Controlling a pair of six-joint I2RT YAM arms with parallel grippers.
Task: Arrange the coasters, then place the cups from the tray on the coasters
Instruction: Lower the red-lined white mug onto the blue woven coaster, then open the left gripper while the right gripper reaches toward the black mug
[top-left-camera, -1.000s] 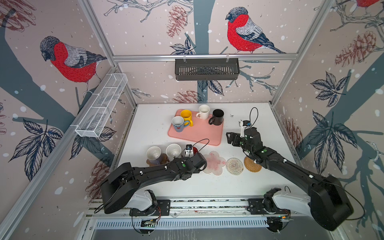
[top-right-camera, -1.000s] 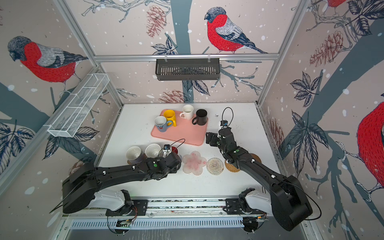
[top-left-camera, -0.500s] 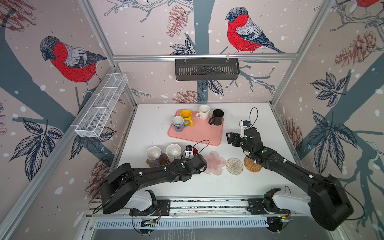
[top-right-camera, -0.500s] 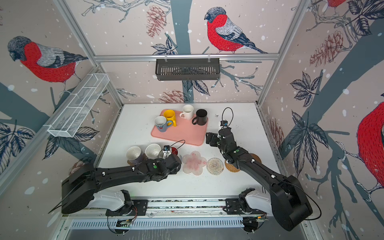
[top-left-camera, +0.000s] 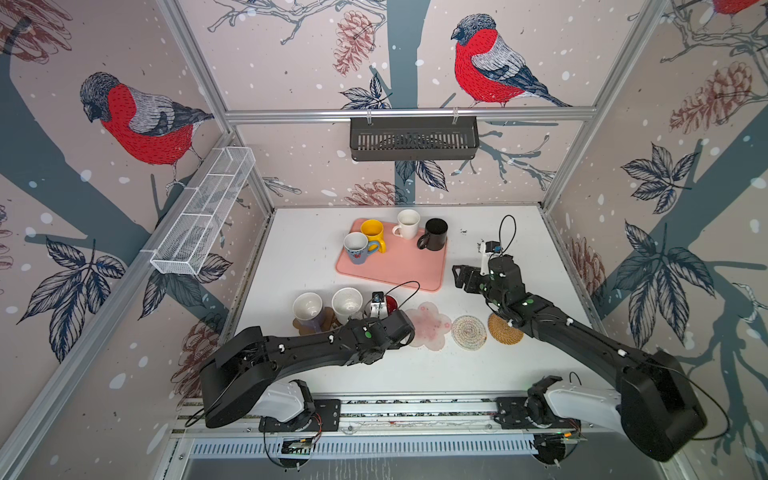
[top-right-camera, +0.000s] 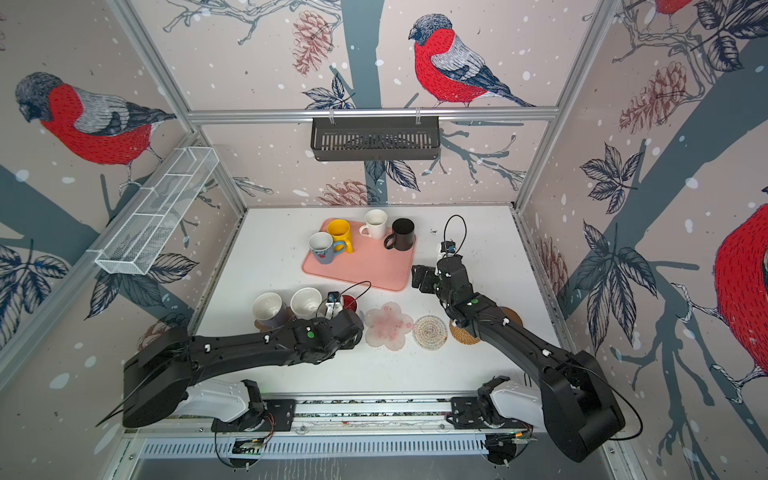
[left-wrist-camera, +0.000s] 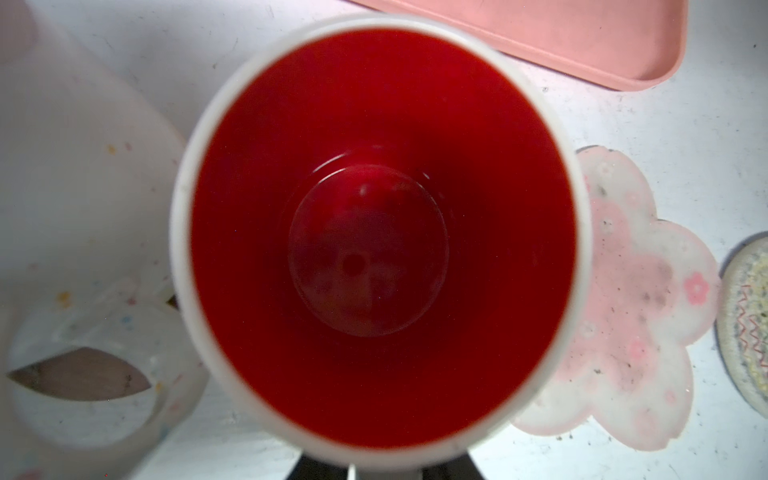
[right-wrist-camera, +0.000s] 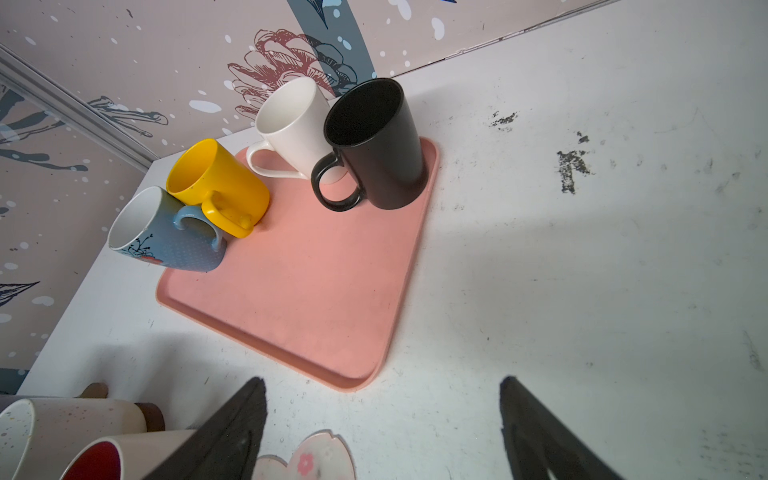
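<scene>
Nothing visibly shifts since a second ago: both arms sit where they were, and four mugs are still on the tray.

Left gripper (left-wrist-camera: 382, 471) hangs straight over the red-lined mug (left-wrist-camera: 374, 232). Only dark finger stubs show at the frame edge, so I cannot tell if it pinches the rim or has let go. That mug stands upright in the front row, just beside the speckled mug (top-left-camera: 347, 300) and touching the edge of the flower coaster (top-left-camera: 428, 326). Whatever coaster is under it is hidden. The lavender mug (top-left-camera: 308, 307) at the row's far left sits on a lobed brown coaster (top-left-camera: 305, 330).

Four mats are bare: the flower one, a translucent pink-white and grubby; the coiled cream rope coaster (top-left-camera: 468, 332); the woven rattan coaster (top-left-camera: 503, 332); and a brown disc, the last two partly under the right arm.

My read is that the next pick turns on the black mug (top-left-camera: 434, 235). It is tall, tapered and glossy, at the tray's (top-left-camera: 399, 270) far right corner, with its handle facing the near-left. The right gripper (top-left-camera: 460, 277) is spread wide and empty just off the tray's near right corner, so it is the nearer arm. The mug lies beyond it, toward the back wall.

The white mug (top-left-camera: 407, 223), yellow mug (top-left-camera: 372, 232) and blue-handled mug (top-left-camera: 356, 247) wait further left on the matte salmon surface.
</scene>
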